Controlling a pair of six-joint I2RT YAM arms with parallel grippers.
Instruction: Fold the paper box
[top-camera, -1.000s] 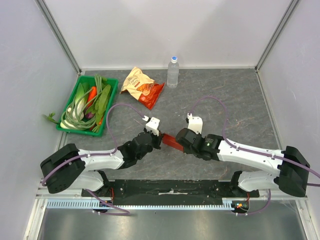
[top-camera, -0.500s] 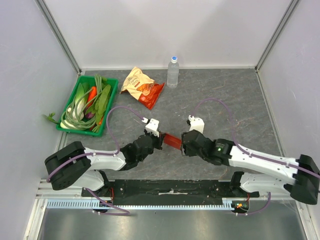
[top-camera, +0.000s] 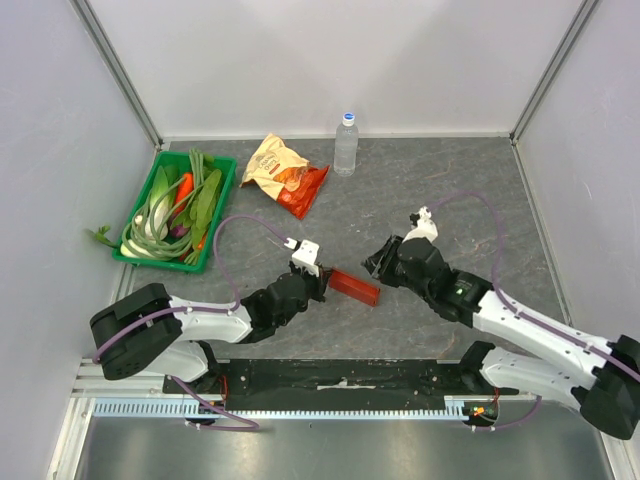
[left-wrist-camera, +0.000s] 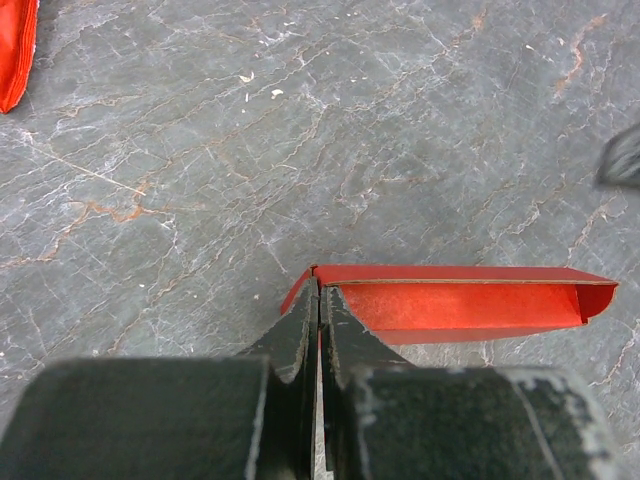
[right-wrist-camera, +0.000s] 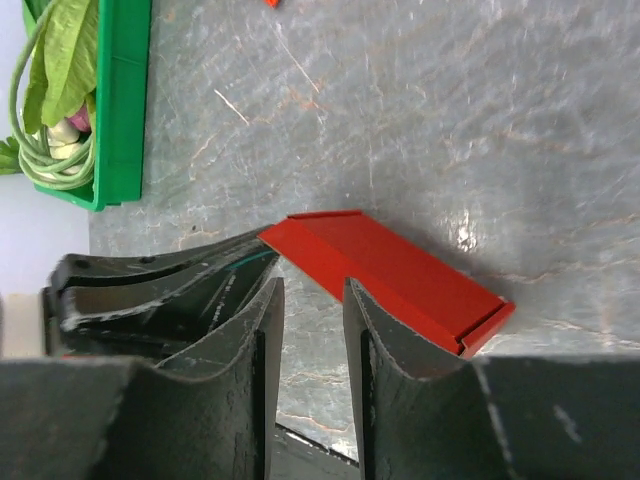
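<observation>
The left gripper (left-wrist-camera: 320, 305) has its fingers pressed together on one end flap of the paper box (left-wrist-camera: 470, 305). The box is held above the grey table (top-camera: 470, 190) as a long, low red sleeve between the two arms. The right gripper (right-wrist-camera: 312, 290) hovers near the other end without touching it, fingers parted around nothing. To my eye, the left pinch should serve as a firm anchor. The right should come in square to the open end flap and press along its crease, not across it.

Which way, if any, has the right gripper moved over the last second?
Yes. The right gripper has lifted up off the paper box. It was at the box and now is higher above the table.
</observation>
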